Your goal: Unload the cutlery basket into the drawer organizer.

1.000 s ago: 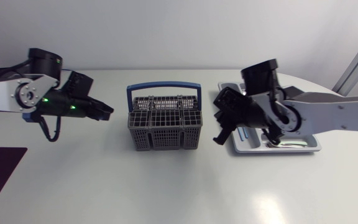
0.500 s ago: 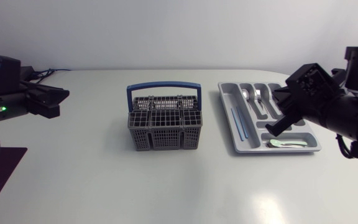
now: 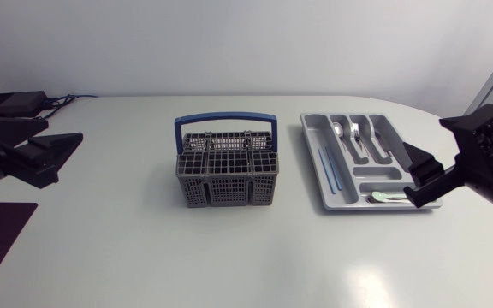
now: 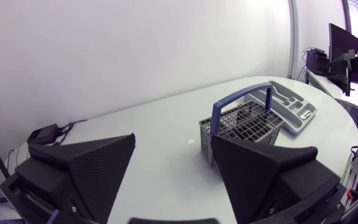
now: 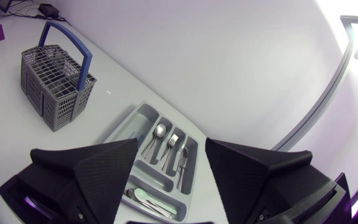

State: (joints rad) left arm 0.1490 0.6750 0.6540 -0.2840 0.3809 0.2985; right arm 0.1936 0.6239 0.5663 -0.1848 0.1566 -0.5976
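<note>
Head view shows both my arms far out at the side edges. My left gripper (image 3: 54, 152) is well apart from the cutlery basket (image 3: 227, 190), and my right gripper (image 3: 424, 175) is just beside the near right corner of the drawer organizer (image 3: 312, 164). The basket stands upright at the middle of the white table (image 3: 229, 257) with its blue handle (image 3: 226, 120) raised, and the organizer lies near it on my right, the two not touching. The left wrist view adds that my left fingers (image 4: 101, 165) stand wide apart with nothing between them, the basket ahead and the organizer beyond it. The right wrist view shows my right jaws equally spread and empty. It also gives the clearest look into the organizer: a spoon (image 5: 158, 132), a fork (image 5: 171, 142) and a knife (image 5: 184, 158) lie side by side in the long compartments, and a pale green spoon (image 5: 143, 196) lies in the cross compartment nearest my gripper. From above, thin blue pieces (image 3: 328, 169) lie in the long compartment nearest the basket. Bare tabletop runs wide in front of the basket and on both sides. A plain white wall stands behind the table's curved far edge.
</note>
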